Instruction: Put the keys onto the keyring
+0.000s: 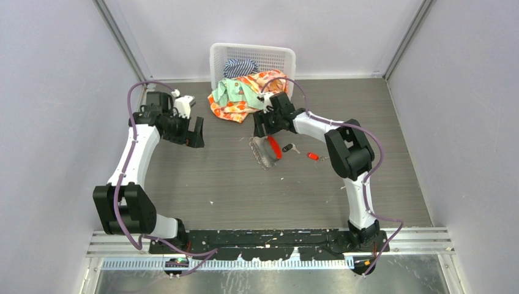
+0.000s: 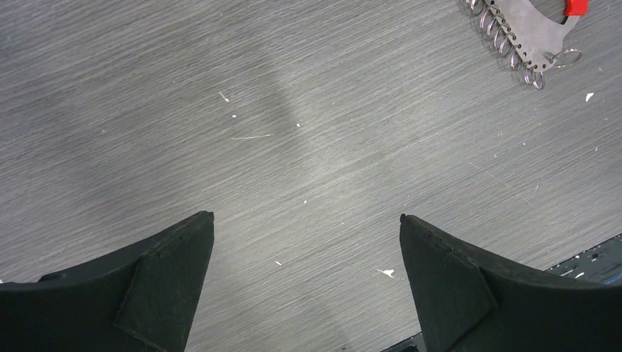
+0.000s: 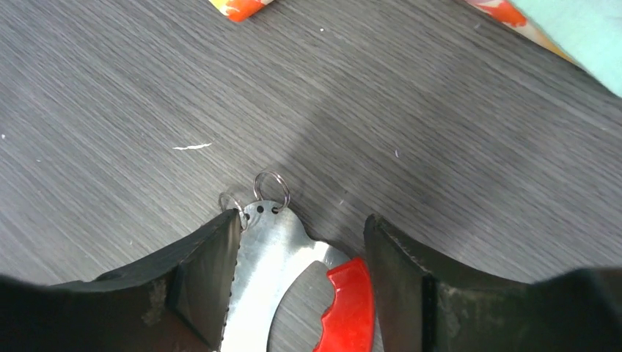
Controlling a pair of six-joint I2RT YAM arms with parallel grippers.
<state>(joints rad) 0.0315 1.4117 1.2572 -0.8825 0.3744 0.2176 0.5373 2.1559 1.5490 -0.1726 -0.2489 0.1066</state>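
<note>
The grey table (image 1: 245, 190) holds a keyring (image 1: 264, 153), black key (image 1: 289, 147) and red key (image 1: 313, 156) in a row, with a basket (image 1: 252, 54) and clothes (image 1: 235, 98) behind.

Top view overhead, whole table (image 1: 232, 177); wrist views close, downward; all share keyring (image 1: 263, 154).

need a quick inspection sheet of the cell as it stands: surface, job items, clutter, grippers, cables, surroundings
Surface: grey wood-grain table, scattered white flecks.
Job's things: keyring lies mid-table with its red tag; black-headed key and red-headed key lie loose to its right, not on it.
Clutter: white basket at the back, clothes spilling onto the table.
Grippers: left gripper open, over bare table; right gripper has its jaws either side of the keyring, cannot tell if they pinch it.
Cables: purple cables run along both arms, clear of the keys.
Surroundings: plain grey walls; metal rail at the near edge.
</note>
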